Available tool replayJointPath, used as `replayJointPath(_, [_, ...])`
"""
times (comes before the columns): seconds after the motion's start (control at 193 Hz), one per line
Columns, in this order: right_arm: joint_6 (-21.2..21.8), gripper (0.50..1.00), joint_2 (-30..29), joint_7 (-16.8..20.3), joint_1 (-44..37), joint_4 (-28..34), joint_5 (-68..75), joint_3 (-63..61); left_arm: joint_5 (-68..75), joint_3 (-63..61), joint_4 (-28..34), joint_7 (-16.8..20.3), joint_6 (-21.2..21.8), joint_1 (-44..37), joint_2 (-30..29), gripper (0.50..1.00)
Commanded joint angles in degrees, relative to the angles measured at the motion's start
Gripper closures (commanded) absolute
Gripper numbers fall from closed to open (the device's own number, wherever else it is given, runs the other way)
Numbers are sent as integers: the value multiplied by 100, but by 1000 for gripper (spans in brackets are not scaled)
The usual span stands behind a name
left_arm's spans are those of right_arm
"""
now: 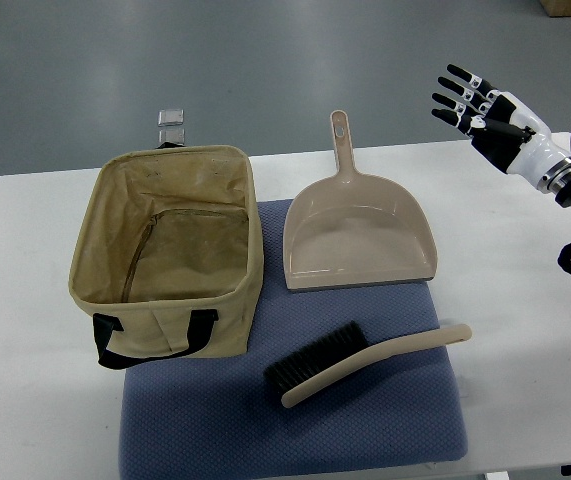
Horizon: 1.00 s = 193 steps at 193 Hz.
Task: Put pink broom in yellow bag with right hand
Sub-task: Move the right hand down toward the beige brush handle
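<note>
Presently spread and holding nothing: fingers [462,97] of right hand [485,115], raised over the table's [525,250] far right corner, well apart from the work, likely poised for approach. Lies flat on blue mat [365,420], bristles leftward: broom [365,362]. Stands open-topped at left: bag [170,250]. Sits between hand and broom: dustpan [357,235], probably clearable.

It looked like a robotics lab: a plain white counter [525,260] stood on bare grey floor [265,60], staged with props.
</note>
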<state>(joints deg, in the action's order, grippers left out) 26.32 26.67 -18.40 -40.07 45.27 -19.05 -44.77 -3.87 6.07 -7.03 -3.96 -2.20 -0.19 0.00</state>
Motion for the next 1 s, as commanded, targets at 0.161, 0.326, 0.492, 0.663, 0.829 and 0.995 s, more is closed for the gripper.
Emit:
replayJointPath(0.161, [-48, 576, 1095, -910, -511, 1300, -626, 1804, 0, 0, 0, 1, 0, 1, 0, 500])
replayJointPath(0.326, [-329, 576, 1385, -1174, -546, 1942, -1962, 2113, 0, 0, 0, 1, 0, 1, 0, 500])
replayJointPath(0.492, [-1032, 576, 1631, -1368, -546, 2548, -3262, 2587, 0, 0, 0, 1, 0, 1, 0, 500])
replayJointPath(0.663, [-1850, 579, 1737, -1385, -546, 2882, -4564, 3035, 0, 0, 0, 1, 0, 1, 0, 500])
replayJointPath(0.829, [-2587, 581, 1807, -1447, -537, 2988, -5662, 3448, 0, 0, 0, 1, 0, 1, 0, 500])
replayJointPath(0.995, [-2781, 581, 1974, -1456, -537, 3295, -6242, 3738, 0, 9, 0, 1, 0, 1, 0, 500])
